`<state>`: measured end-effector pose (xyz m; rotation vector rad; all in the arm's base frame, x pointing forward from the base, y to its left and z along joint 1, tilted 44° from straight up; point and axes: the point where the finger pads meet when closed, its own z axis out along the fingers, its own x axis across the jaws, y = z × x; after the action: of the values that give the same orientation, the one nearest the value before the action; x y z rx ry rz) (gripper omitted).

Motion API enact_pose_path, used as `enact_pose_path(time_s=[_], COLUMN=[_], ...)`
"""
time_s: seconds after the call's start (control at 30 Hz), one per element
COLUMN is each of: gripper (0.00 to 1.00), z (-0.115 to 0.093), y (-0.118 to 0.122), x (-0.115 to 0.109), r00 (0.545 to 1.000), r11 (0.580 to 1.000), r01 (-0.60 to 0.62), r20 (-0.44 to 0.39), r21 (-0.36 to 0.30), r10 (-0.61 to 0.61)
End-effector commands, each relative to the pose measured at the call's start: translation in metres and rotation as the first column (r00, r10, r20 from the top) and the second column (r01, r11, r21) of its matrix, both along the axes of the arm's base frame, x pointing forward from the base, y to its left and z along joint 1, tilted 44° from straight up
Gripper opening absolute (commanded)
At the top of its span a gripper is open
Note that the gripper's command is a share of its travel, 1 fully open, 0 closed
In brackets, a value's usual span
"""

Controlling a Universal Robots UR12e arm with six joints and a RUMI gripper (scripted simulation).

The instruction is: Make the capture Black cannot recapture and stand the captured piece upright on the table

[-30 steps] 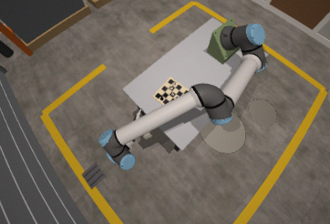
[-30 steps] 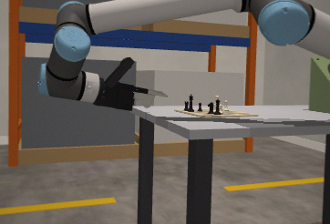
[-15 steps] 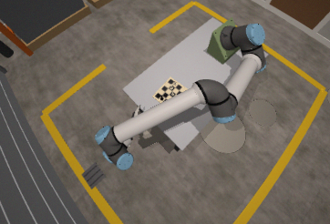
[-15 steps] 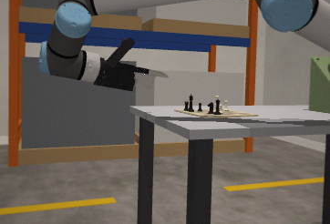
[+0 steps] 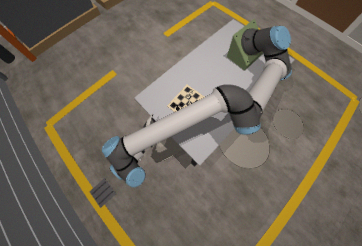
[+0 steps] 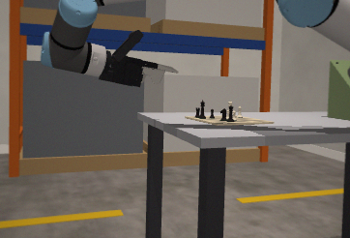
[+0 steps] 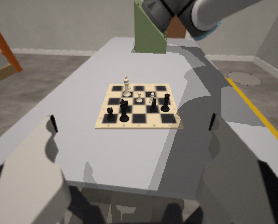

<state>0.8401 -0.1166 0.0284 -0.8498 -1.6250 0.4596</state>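
A small chessboard (image 7: 138, 106) lies on the grey table; it also shows in the top view (image 5: 185, 98) and the exterior view (image 6: 227, 120). Several black pieces stand on it, among them one (image 7: 123, 111) near the front left and one (image 7: 165, 102) at the right. A tall white piece (image 7: 127, 85) stands at the back left, with a small white one (image 7: 138, 95) beside it. My gripper (image 6: 164, 71) is open and empty, held in the air off the table's near end, above table height, pointing at the board. Its two fingers frame the wrist view.
The arm's green base block (image 7: 149, 29) stands at the table's far end, also in the top view (image 5: 245, 46). The long arm (image 5: 175, 121) spans over the table beside the board. Orange shelving (image 6: 19, 69) stands behind the gripper. Yellow floor lines surround the cell.
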Motion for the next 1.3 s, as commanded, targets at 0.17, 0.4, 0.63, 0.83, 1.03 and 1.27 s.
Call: enact_pose_path(time_s=[0.17,0.4,0.63,0.83,1.03,1.27], gripper=[1.00,1.00,1.00,1.00,1.00,1.00], z=[0.001,0.003,0.005,0.007,0.009,0.012], y=[-0.002,-0.004,-0.007,-0.007,-0.007,-0.005], x=[-0.004,-0.012,-0.025,-0.034,-0.049,-0.063], r00=[0.999,0.993,0.970,0.943,0.893,0.838], r11=[0.999,0.995,0.981,0.965,0.934,0.901], r01=[0.034,0.097,0.195,0.264,0.357,0.431], r20=[0.024,0.073,0.152,0.208,0.286,0.351], r21=[-0.004,-0.008,-0.006,0.001,0.021,0.047], r10=[-0.034,-0.096,-0.192,-0.258,-0.347,-0.419])
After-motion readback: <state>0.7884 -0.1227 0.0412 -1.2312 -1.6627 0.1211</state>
